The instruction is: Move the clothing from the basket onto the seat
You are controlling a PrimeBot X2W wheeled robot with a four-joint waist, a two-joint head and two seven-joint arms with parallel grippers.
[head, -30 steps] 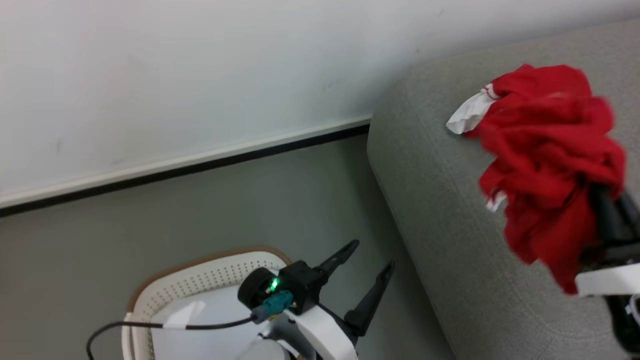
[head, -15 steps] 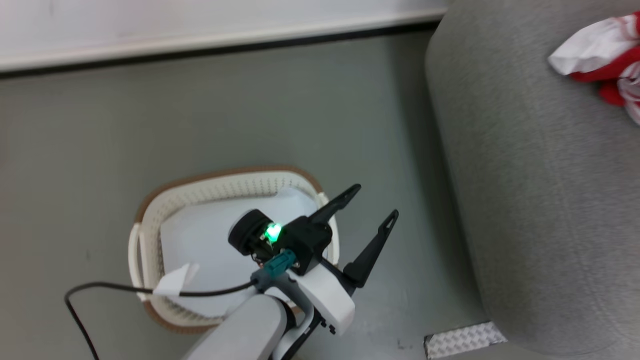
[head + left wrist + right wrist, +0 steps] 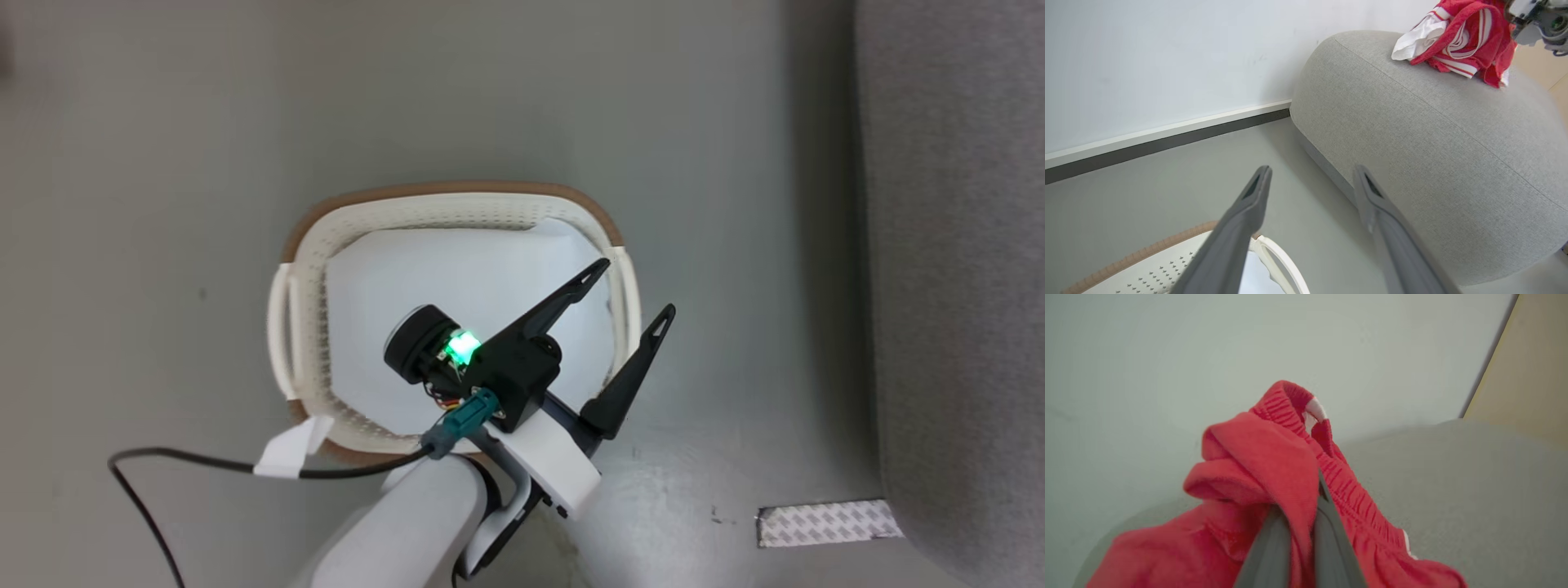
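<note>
My left claw [image 3: 637,286]: apart, over the basket [image 3: 457,196].
My right claw [image 3: 1301,506]: clamped on the clothing [image 3: 1257,457] (red), over the seat [image 3: 1433,134].

The right tool [image 3: 1298,500] pinches clothing [image 3: 1257,457], seat [image 3: 1453,477] behind.

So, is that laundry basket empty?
Empty, as far as shows: the basket holds only a pale lining sheet, though the left gripper hides part.
</note>
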